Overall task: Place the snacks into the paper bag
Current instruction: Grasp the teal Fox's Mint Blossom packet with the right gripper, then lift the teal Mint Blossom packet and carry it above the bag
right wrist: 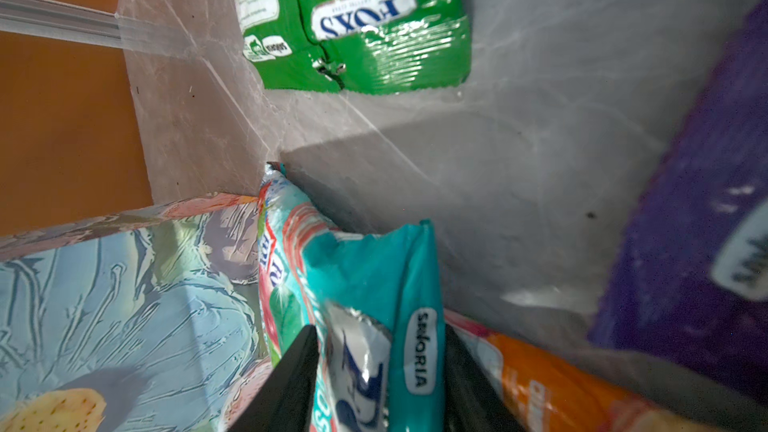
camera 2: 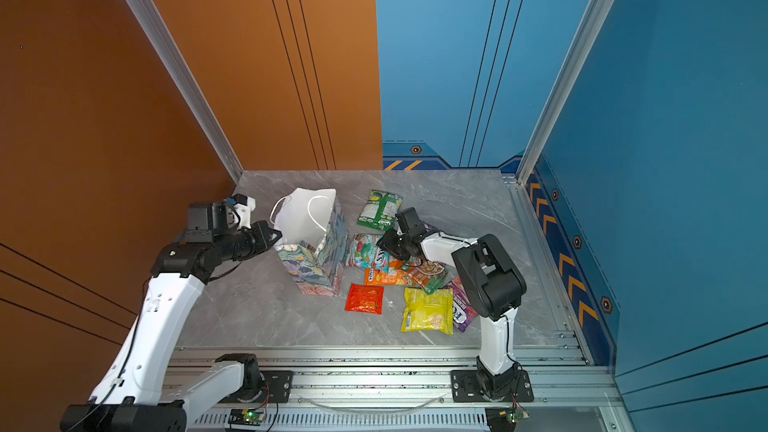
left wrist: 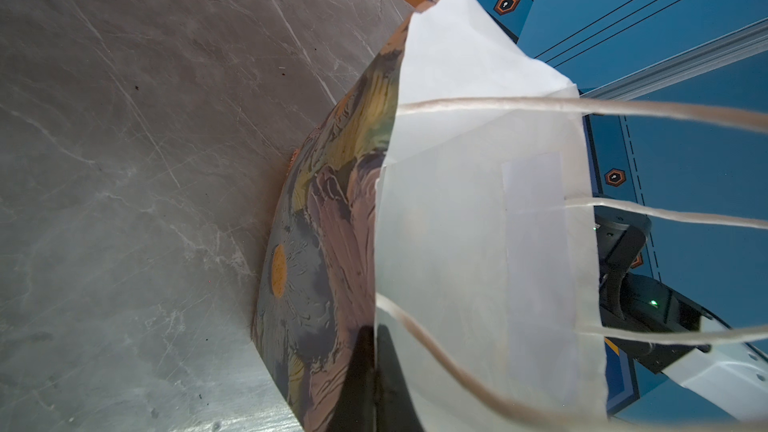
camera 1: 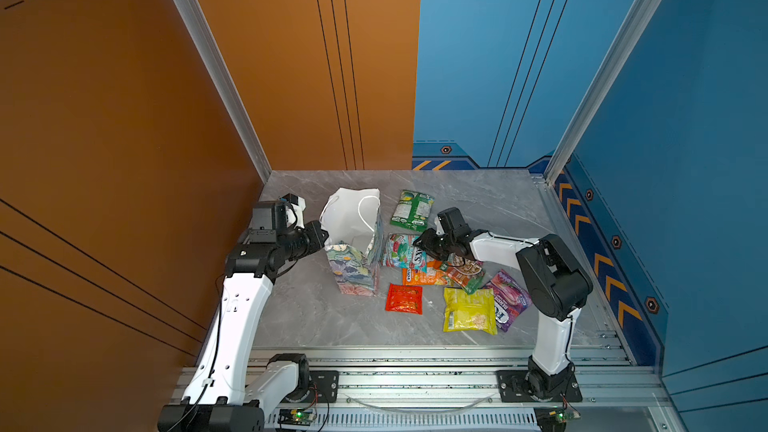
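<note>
Closest to the right wrist lens: black jaws of the right gripper [right wrist: 380, 342], pressed against either side of the teal packet [right wrist: 374, 268], with foil bunched between and the far end tipped up off the table [right wrist: 519, 168]. Counted as a grip, yet not fully confirmed, with pad contact at the frame's very edge. Just beside, at 9 o'clock of that claw in a top view: paper bag. At 6 o'clock: orange packet [camera 1: 419, 277].

Left gripper [left wrist: 376, 367]: clamped tight on the rim of the paper bag [left wrist: 316, 243], pulling the mouth agape. Bag upright at 9 o'clock of the pile, with no packet visible inside. Cord handles [left wrist: 623, 112] strung across the opening.

Elsewhere, all lying flat: green packet [camera 1: 411, 209] at 12 o'clock, small red packet [camera 1: 404, 299] farther out at 6, yellow packet [camera 1: 469, 310] at 5, purple packet [camera 1: 509, 297] at 4.

Step in hand, by the look of it: lifting the teal packet for the bag. To do it well:
- Raise straight up first, so as not to drag the orange packet along.
- Swing toward 9 o'clock, above the rim.
- Turn the narrow edge down.
- Enter between the cords, not through them.
- Let go only once below the rim.
- Avoid shoving the wall pinched by the other claw.
</note>
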`<state>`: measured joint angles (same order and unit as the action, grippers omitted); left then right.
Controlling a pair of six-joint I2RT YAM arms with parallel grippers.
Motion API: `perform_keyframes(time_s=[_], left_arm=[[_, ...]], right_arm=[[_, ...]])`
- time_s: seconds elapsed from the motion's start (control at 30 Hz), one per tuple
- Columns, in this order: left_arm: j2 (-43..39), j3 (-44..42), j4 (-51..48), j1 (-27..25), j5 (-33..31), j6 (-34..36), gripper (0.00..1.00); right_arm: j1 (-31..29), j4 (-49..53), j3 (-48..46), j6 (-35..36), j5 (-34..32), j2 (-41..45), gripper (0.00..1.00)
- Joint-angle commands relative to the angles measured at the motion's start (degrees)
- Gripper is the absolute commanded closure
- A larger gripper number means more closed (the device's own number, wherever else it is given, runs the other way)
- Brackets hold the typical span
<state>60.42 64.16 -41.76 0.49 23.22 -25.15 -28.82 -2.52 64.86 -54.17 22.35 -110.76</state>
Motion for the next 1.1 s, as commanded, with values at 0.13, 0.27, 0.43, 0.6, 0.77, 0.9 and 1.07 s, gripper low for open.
perform_keyframes(time_s=[0.13, 0.27, 0.43, 0.6, 0.77, 0.9, 1.07], left_arm=[[-0.66, -0.93, 0.22, 0.72, 1.28, 0.10, 1.00], [-0.70, -0.95, 0.23, 0.85, 1.21, 0.10, 1.00], [-0.75, -0.96, 0.21, 1.00, 1.33, 0.12, 1.00], [-0.83, -1.08, 0.24, 1.09, 1.23, 0.19, 1.00], [-0.96, -1.33, 0.27, 1.09, 1.37, 0.10, 1.00], [-0.99, -1.37, 0.27, 1.18, 1.40, 0.19, 1.00], [-1.16, -1.39, 0.27, 1.27, 1.51, 0.10, 1.00]], right_arm=[[-0.19, -6.53, -0.70, -3.50, 4.34, 1.23, 0.84], [-0.27, -8.96, -0.82, -5.52, 5.73, 3.19, 0.96], [-0.34, -8.21, -0.05, -5.80, 5.86, 7.26, 1.00], [-0.36, -2.84, 2.43, -3.76, 4.49, 12.29, 1.00], [-0.80, 2.58, 5.28, -1.46, 2.86, 16.21, 1.00], [-1.23, 7.48, 8.08, 0.27, 0.16, 19.41, 1.00], [-2.06, 11.78, 13.18, 2.40, -4.00, 23.39, 1.00]])
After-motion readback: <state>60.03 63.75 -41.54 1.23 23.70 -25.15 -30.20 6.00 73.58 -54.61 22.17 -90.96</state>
